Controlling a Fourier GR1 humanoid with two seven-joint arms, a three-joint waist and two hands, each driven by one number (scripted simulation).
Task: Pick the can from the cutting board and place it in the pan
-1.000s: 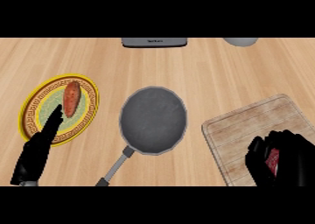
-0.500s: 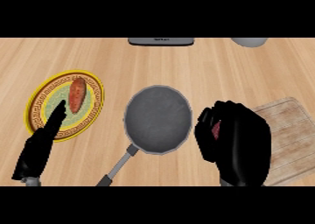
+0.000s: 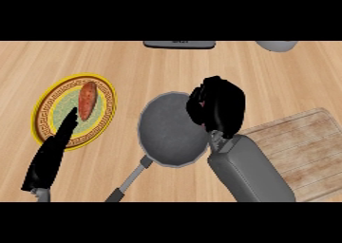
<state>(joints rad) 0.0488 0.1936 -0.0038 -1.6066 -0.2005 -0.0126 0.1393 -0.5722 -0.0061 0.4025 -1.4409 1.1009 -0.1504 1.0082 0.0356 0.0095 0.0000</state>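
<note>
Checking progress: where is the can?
Head view, right of centre: the can, mostly hidden inside the curled right hand, over the right rim of the pan.

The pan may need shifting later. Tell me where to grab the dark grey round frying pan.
Take the dark grey round frying pan by its long thin handle. It juts from the lower-left rim toward the robot, so come from the near side; the left hand is likely closest.

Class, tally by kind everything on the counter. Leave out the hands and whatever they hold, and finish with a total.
Plate: 1
Food piece on the plate: 1
Pan: 1
Cutting board: 1
Part-seen items at the far edge, dark item and grey item: 2
Total: 6
</note>
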